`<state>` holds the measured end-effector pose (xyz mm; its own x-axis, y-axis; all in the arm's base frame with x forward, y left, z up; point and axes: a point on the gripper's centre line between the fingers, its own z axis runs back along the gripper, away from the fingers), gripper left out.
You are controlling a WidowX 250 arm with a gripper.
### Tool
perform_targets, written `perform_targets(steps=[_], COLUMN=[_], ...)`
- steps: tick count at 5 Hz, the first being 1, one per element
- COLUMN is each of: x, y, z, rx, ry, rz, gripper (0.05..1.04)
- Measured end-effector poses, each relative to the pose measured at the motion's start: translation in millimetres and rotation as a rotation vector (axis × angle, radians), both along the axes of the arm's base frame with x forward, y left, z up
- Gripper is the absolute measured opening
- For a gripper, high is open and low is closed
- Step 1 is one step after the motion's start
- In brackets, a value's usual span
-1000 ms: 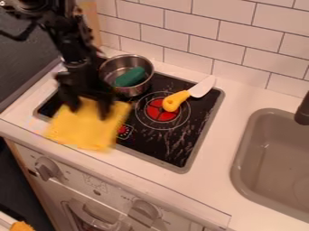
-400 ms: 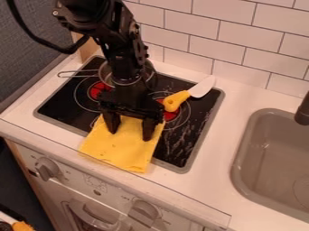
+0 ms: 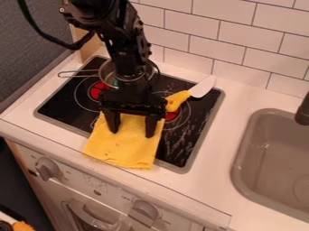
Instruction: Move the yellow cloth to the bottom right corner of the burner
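The black gripper [image 3: 132, 130] hangs over the front middle of the black burner [image 3: 192, 132], its two fingers wide apart and resting on or just over the upper part of the yellow cloth [image 3: 125, 149]. The cloth lies spread out, partly on the burner's front edge and partly on the white counter before it. The gripper body hides the cloth's back edge. To the cloth's right, the burner's bottom right corner is uncovered.
Behind the gripper a metal pot [image 3: 107, 75] stands partly hidden, its handle pointing left. A knife with a yellow handle [image 3: 177, 100] lies at the back right of the burner. The sink [image 3: 271, 167] is at the right.
From the left side, the gripper and the yellow cloth have moved right across the burner. Since the latest earlier frame both have shifted only slightly further right.
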<state>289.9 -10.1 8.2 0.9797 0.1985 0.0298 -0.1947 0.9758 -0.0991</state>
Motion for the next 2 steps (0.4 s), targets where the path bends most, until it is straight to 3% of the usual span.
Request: perform_targets(steps=[1, 2], x=[-1, -18], y=[-4, -78], z=[0.1, 0.3], rx=[0.016, 0.031], ry=[0.005, -0.014], rz=[0.015, -0.174], gripper=[1.001, 1.001])
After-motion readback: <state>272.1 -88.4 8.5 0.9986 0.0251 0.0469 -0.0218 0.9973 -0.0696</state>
